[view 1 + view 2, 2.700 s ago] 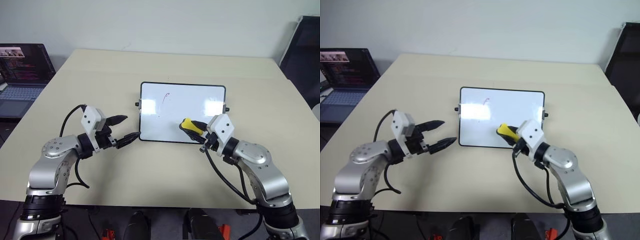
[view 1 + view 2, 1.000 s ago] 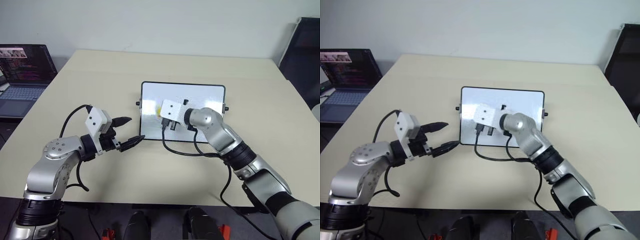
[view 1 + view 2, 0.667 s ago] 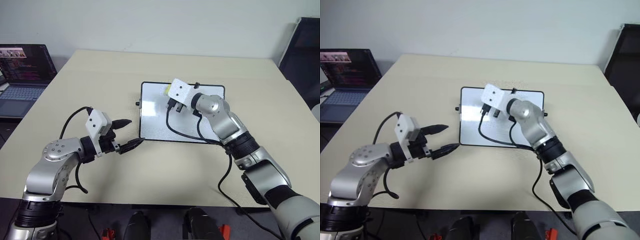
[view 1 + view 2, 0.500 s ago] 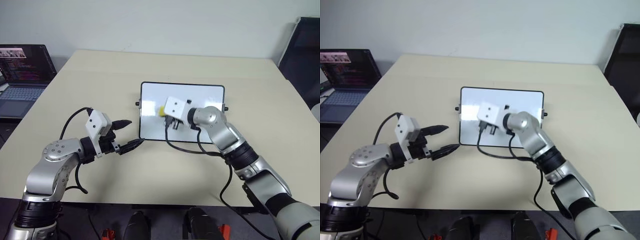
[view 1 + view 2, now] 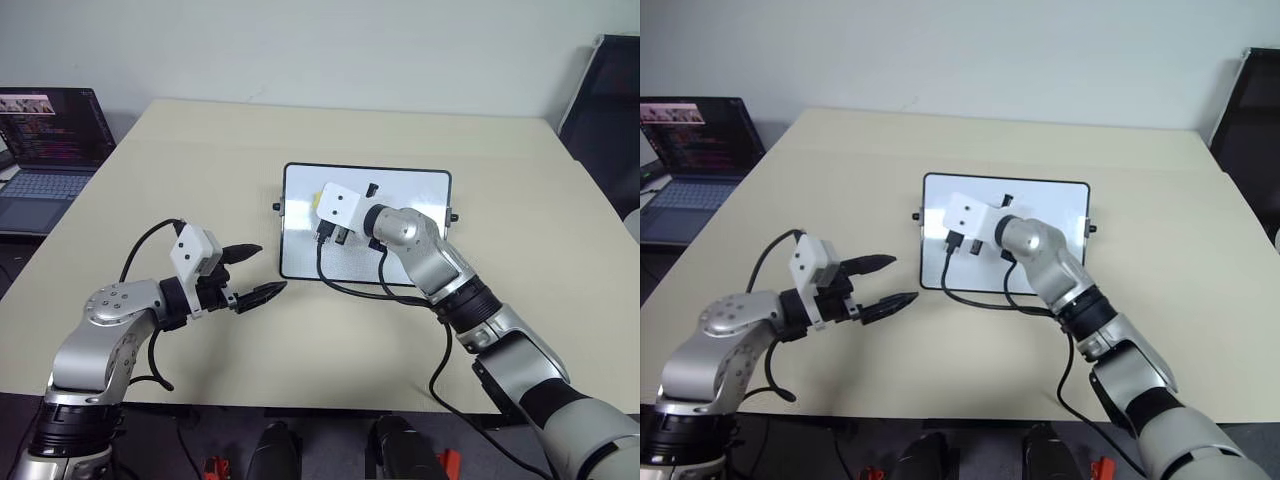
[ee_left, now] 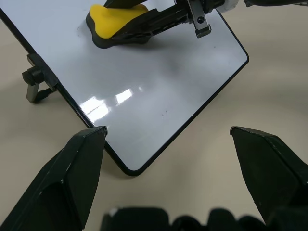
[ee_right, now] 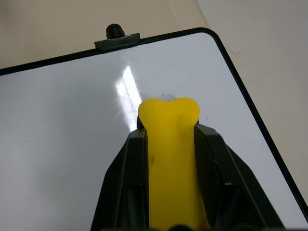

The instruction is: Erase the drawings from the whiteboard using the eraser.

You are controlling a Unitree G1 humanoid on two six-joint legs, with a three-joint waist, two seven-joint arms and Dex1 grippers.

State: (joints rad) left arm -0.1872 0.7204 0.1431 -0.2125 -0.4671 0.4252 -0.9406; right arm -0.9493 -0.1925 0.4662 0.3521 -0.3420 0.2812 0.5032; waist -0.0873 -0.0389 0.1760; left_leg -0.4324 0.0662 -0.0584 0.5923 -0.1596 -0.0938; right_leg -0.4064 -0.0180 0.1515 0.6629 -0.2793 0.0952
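The whiteboard (image 5: 410,195) lies flat at the middle of the table, black knobs at its short sides. My right gripper (image 7: 169,127) is shut on the yellow eraser (image 7: 171,159), whose dark underside rests on the board's left upper part; the left wrist view shows that eraser (image 6: 118,21) pressed to the surface. The drawings are hidden from me; the bare board surface looks white apart from tiny specks. My left gripper (image 5: 268,268) stands open just off the board's near left corner, nothing between its fingers.
The beige table (image 5: 200,150) spreads wide around the board. An open laptop (image 5: 45,140) sits off the table's far left. A black chair (image 5: 610,90) stands at the far right. My right wrist's cable (image 5: 345,285) droops over the board's near edge.
My right gripper has rubbed the eraser over the board's left half, up to the far edge, back down, and now up and left again. The left gripper has stayed put.
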